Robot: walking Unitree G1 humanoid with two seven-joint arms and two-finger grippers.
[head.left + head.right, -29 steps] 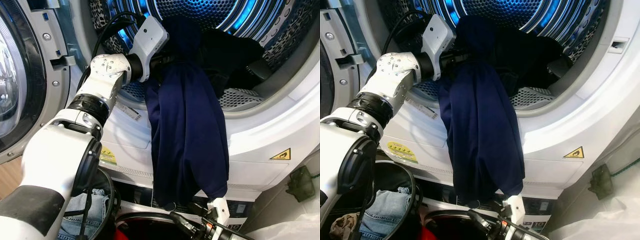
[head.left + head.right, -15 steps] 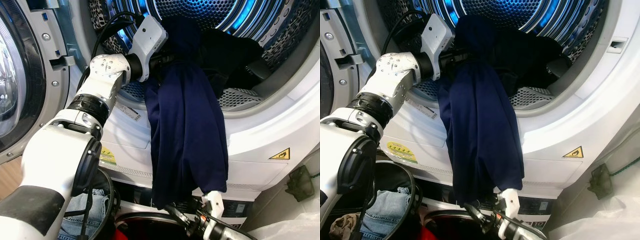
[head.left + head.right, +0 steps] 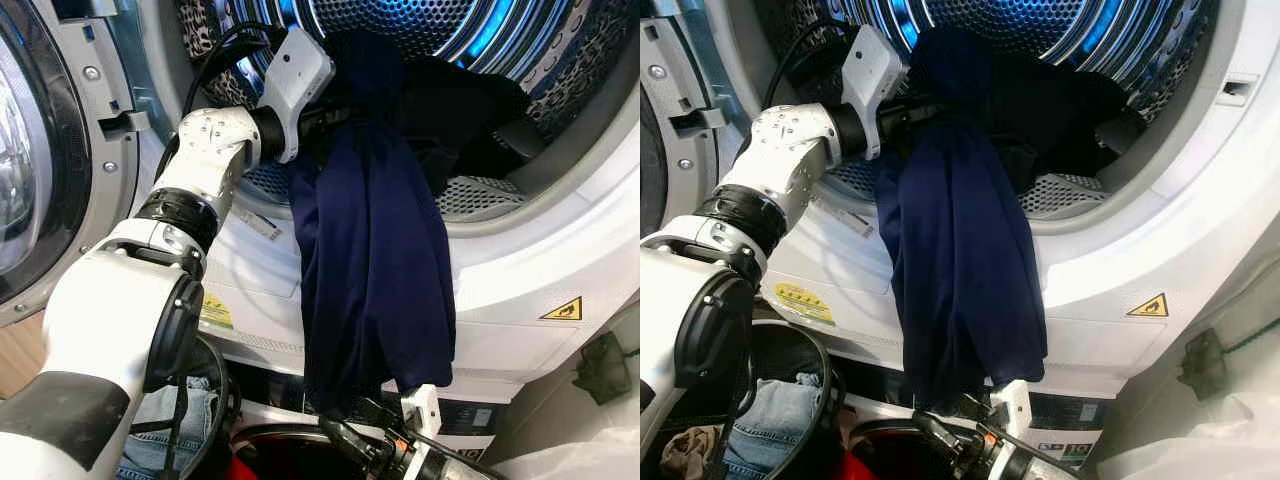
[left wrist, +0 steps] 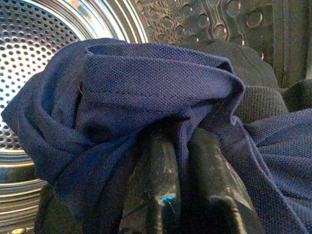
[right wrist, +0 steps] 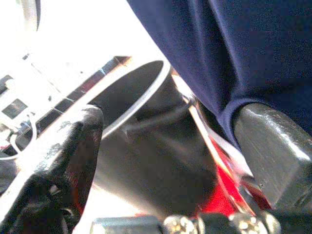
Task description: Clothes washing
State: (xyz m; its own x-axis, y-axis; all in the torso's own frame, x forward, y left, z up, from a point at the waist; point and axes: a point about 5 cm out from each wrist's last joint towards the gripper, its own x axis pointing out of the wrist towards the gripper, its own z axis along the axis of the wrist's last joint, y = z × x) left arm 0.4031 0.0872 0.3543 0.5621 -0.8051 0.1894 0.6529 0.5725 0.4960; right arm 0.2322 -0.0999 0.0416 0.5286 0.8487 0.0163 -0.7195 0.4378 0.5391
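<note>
A long navy garment (image 3: 370, 250) hangs from the washer drum's mouth (image 3: 480, 195) down over the white front panel. My left gripper (image 3: 322, 112) is shut on its bunched upper end at the drum opening; in the left wrist view the cloth wraps over the black fingers (image 4: 163, 180). More dark clothes (image 3: 470, 110) lie inside the blue-lit drum. My right gripper (image 3: 345, 432) is low, just under the garment's hem. The right wrist view shows its fingers (image 5: 63, 146) wide open, with the navy hem (image 5: 229, 63) resting against one of them.
The washer door (image 3: 30, 150) stands open at the left. A dark basket (image 3: 205, 395) with jeans (image 3: 170, 415) sits on the floor at lower left, and something red (image 3: 245, 468) lies beside it. A yellow warning sticker (image 3: 562, 309) marks the front panel.
My right gripper has moved left and slightly up, coming under the garment's hem. The left gripper has stayed where it was, holding the garment's top at the drum opening.
</note>
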